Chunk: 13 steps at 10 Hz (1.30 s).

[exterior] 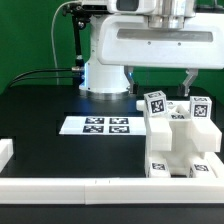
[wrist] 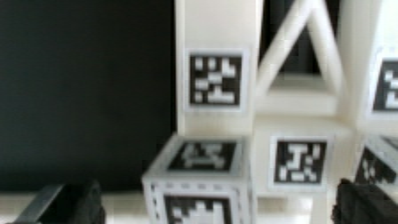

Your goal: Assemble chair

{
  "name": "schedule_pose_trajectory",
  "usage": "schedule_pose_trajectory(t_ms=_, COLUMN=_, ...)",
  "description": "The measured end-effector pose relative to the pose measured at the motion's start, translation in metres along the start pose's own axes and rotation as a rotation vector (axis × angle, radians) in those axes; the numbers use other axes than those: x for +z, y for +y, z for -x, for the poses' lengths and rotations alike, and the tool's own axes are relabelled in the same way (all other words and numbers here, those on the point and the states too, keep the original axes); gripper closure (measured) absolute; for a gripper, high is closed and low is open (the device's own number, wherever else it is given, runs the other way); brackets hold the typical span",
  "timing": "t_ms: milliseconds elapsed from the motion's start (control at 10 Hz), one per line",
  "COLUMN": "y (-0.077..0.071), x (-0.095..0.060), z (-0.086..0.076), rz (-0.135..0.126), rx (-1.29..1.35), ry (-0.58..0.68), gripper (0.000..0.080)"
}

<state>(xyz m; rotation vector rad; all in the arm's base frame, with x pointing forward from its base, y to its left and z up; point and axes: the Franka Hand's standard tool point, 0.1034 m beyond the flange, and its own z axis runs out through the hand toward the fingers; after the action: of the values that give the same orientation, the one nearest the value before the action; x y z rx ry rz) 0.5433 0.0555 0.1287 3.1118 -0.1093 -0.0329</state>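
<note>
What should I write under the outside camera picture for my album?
Open gripper above the white chair, beside the marker board.

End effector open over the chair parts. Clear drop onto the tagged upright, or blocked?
Probably yes. The end effector hangs open just above the chair assembly, and nothing lies between it and the tagged upright. The neighbouring white parts stand close, so finger clearance looks tight.

I see my glossy white, rounded plastic arm (exterior: 150, 45), its domed base behind the marker board (exterior: 96, 125), black cables trailing off; dark gripper fingers (exterior: 190, 80).
</note>
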Motion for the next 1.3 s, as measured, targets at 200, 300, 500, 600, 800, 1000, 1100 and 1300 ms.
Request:
schedule_pose_trajectory(t_ms=200, y=0.0023, x=0.0045, z=0.0005, rz=0.001, rx=0.005, ry=0.004, gripper=0.0151)
schedule_pose_trajectory(t_ms=300, y=0.0021, x=0.0048, z=0.0005, rz=-0.001, rx=0.009, ry=0.003, gripper=0.0151)
schedule_pose_trajectory(t_ms=500, y=0.0019, x=0.0052, z=-0.0009, rz=-0.001, rx=0.03, ry=0.01, gripper=0.0275)
schedule_pose_trajectory(t_ms=600, y=0.0019, x=0.0053, z=-0.0009, rz=-0.001, rx=0.034, ry=0.01, gripper=0.0275)
schedule_pose_trajectory(t_ms=800, y=0.0013, x=0.0054, z=-0.0009, rz=-0.002, rx=0.18, ry=0.01, gripper=0.052)
schedule_pose_trajectory(t_ms=1000, y=0.0008, x=0.0055, z=-0.0008, rz=-0.005, rx=0.316, ry=0.009, gripper=0.052)
schedule_pose_trajectory(t_ms=1100, y=0.0007, x=0.0055, z=-0.0008, rz=-0.005, rx=0.419, ry=0.009, gripper=0.052)
schedule_pose_trajectory(t_ms=1300, y=0.0006, x=0.0061, z=-0.0009, rz=-0.007, rx=0.537, ry=0.009, gripper=0.052)
